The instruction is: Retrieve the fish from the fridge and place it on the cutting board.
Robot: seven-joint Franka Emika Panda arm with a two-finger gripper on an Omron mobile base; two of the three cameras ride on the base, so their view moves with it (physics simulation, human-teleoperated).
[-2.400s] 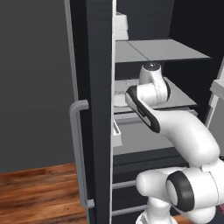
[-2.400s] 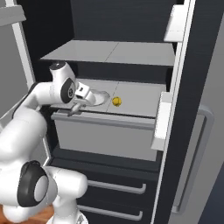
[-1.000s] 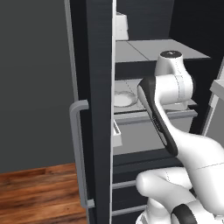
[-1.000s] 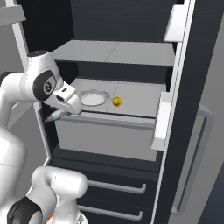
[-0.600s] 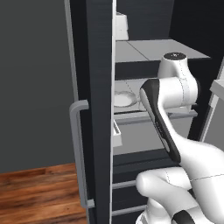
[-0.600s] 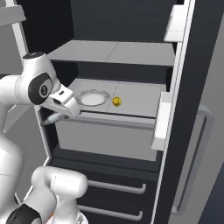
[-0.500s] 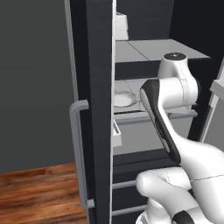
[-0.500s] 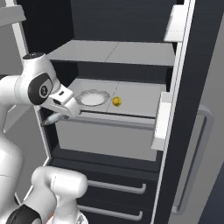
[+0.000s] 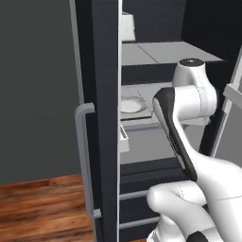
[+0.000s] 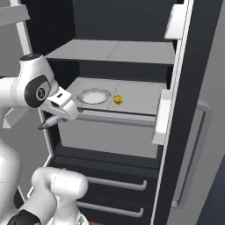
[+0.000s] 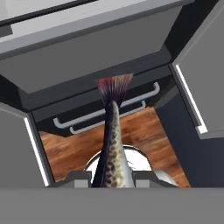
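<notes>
No readable text, labels, brand marks, numbers or signs anywhere in these views. Checked the tall black fridge [image 10: 176, 132] with its light grey shelves, door bins and grey bar handle, and the drawer fronts below it: all plain surfaces.
</notes>
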